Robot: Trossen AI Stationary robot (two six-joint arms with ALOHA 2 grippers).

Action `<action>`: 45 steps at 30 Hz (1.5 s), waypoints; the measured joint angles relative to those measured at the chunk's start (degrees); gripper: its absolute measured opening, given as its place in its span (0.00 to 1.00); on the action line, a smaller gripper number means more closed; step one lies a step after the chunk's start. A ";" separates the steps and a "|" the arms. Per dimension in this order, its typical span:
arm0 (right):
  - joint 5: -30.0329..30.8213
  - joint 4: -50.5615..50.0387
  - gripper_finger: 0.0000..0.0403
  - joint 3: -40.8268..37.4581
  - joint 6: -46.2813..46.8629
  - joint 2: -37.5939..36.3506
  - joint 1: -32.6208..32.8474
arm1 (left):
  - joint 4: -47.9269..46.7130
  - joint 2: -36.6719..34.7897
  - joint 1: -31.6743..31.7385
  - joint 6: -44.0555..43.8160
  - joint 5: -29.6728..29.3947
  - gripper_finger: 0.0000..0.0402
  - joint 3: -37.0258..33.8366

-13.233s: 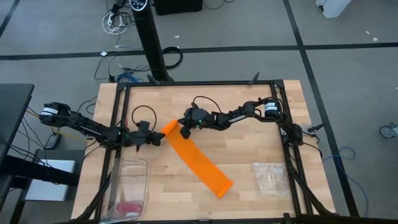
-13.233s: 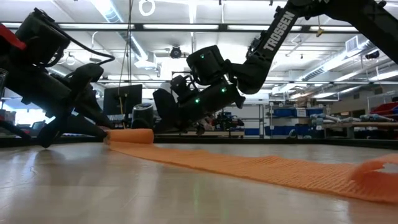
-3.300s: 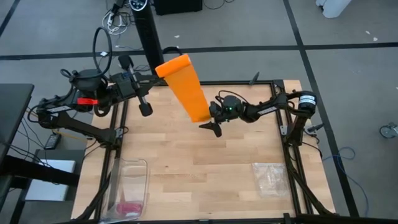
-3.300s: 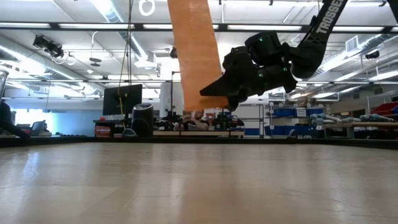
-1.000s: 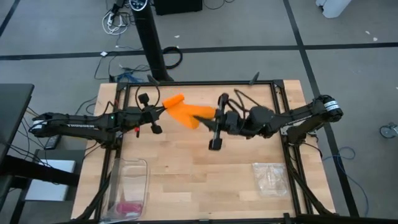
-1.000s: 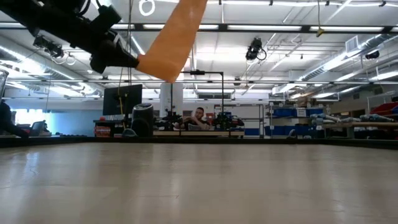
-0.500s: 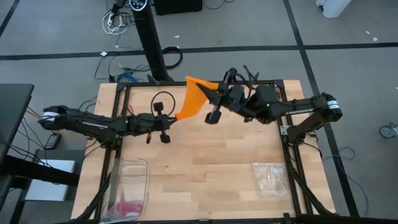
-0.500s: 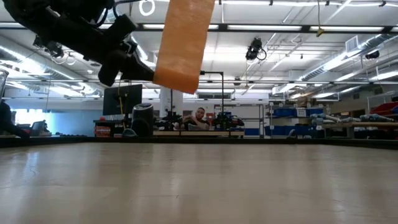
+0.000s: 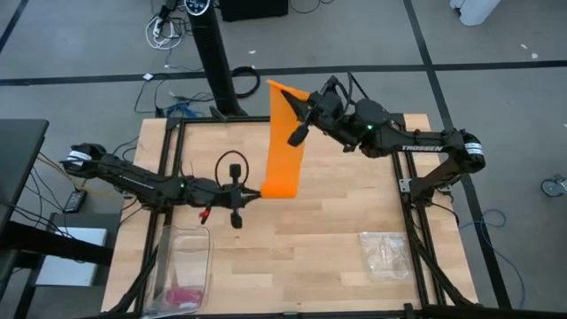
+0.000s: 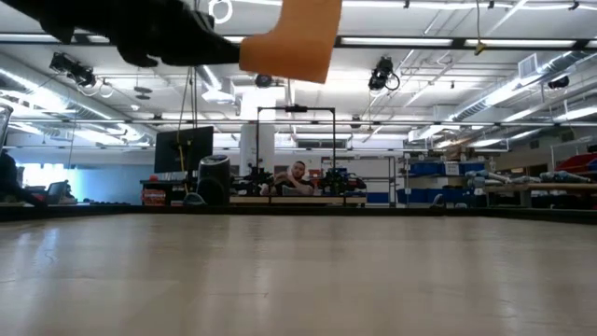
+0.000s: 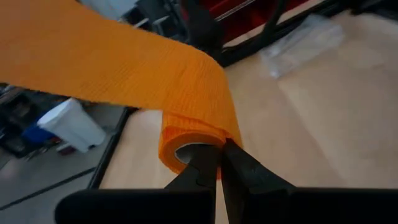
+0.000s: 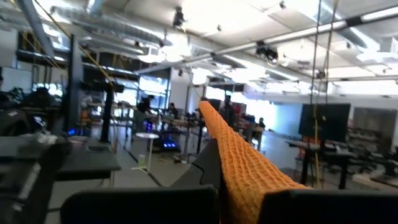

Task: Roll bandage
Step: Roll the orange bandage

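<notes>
bandage [image 9: 285, 142] between both end effectors

both arms are dark, near black, built of slim jointed links. the left arm [image 9: 133, 182] has a white end cap at its shoulder, a thin black cable looping above its wrist, and a small red mark beside the left gripper [image 9: 241, 197]. the right arm [image 9: 416, 146] carries white "trossen" lettering, a white-ringed joint and loose black cables near the right gripper [image 9: 297, 120].

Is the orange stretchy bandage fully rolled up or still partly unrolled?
Partly unrolled: the orange stretchy bandage stretches as a flat band between the right tool and a small roll pinched by the left tool.
</notes>
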 joint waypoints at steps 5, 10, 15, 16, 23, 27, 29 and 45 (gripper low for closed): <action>-0.44 1.46 0.00 -0.02 1.89 0.77 -2.82 | -1.49 3.32 -1.85 -2.12 1.50 0.03 2.30; -0.74 3.08 0.00 0.00 2.31 0.75 -3.72 | -0.74 7.42 -1.97 -4.06 3.21 0.03 2.75; -1.98 2.38 0.00 1.69 1.92 0.60 -3.83 | 1.04 9.74 -1.86 -5.51 5.28 0.03 2.75; -1.95 1.78 0.00 2.26 1.87 0.59 -3.96 | 1.11 9.78 -2.09 -5.56 5.49 0.03 2.77; -1.98 -2.57 0.00 3.56 3.52 1.09 -5.79 | 1.95 9.34 -4.03 -5.61 5.39 0.03 4.01; -1.87 -6.82 0.00 3.58 7.55 1.11 -7.58 | 0.30 9.19 -5.33 -5.50 5.36 0.03 6.96; -1.86 -9.74 0.00 3.58 10.16 1.11 -8.46 | -1.76 9.19 -5.82 -5.47 5.35 0.03 8.51; -6.85 -28.71 0.27 3.58 21.45 1.11 -12.44 | -2.85 9.19 -7.69 -6.42 5.34 0.03 11.49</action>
